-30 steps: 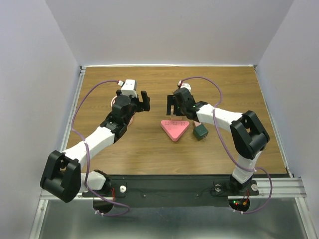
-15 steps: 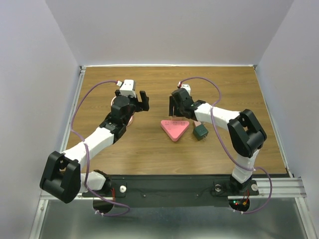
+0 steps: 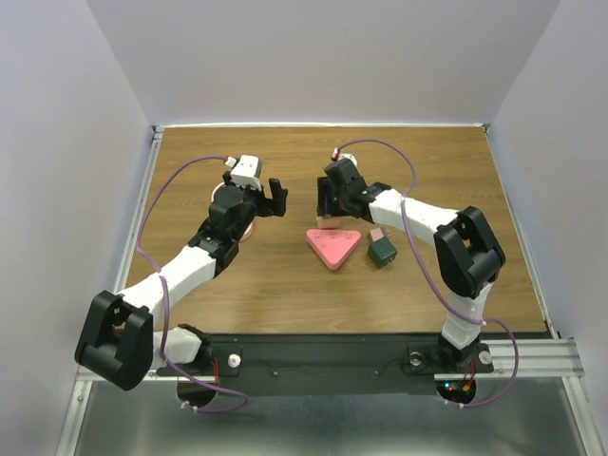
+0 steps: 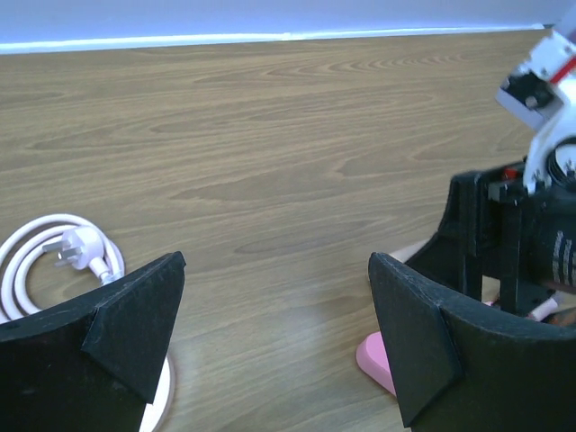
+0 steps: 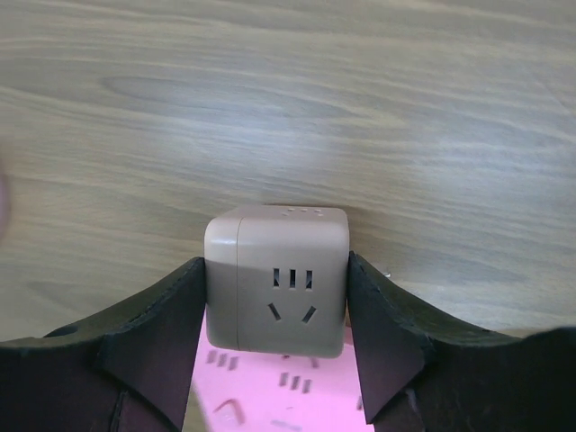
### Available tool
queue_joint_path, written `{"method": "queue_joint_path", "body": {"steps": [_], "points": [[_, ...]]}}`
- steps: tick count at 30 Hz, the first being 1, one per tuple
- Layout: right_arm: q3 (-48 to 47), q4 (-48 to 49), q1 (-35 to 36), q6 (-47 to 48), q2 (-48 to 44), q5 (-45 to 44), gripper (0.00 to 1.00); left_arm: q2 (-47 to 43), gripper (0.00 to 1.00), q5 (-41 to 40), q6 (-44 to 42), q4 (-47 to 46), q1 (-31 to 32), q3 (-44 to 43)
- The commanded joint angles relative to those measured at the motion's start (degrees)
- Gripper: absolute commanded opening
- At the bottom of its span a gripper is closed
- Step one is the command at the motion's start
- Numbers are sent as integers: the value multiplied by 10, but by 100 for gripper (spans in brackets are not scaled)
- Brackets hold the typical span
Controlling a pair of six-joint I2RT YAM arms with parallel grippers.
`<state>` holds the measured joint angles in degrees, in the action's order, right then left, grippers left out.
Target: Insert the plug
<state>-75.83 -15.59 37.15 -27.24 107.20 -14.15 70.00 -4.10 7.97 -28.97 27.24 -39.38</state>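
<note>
Plug (image 4: 83, 249) on table (image 4: 270, 135), socket (image 5: 275, 261) in right gripper (image 5: 276, 297)

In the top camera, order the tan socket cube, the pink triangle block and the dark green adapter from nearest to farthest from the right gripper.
From the right gripper:
1. tan socket cube, between its fingers.
2. pink triangle block, just below it, toward the arm bases.
3. dark green adapter, farther off, to the right of the triangle.

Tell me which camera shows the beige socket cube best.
The right wrist view: the socket cube fills the centre, slotted face toward the camera, between the fingers of the right end effector. The top external view shows only a sliver under that end effector; in the left wrist view the end effector blocks it.
</note>
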Motion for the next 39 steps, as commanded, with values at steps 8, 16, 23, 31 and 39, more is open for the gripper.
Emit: {"method": "queue_joint_path", "body": {"steps": [8, 16, 23, 31, 39], "points": [[-112, 17, -102, -10, -88, 302, 0, -56, 95, 207, -38, -100, -2, 24], [-94, 60, -163, -77, -139, 488, 0, -72, 95, 260, -29, -137, -2, 28], [-92, 130, -168, -176, -157, 605, 0, -54, 95, 268, -26, -180, 3, 3], [-58, 231, -168, -268, -168, 654, 0, -14, 95, 282, -33, -213, 22, -33], [-23, 273, -169, -311, -187, 662, 1, 29, 95, 279, -37, -247, 52, -77]]}}
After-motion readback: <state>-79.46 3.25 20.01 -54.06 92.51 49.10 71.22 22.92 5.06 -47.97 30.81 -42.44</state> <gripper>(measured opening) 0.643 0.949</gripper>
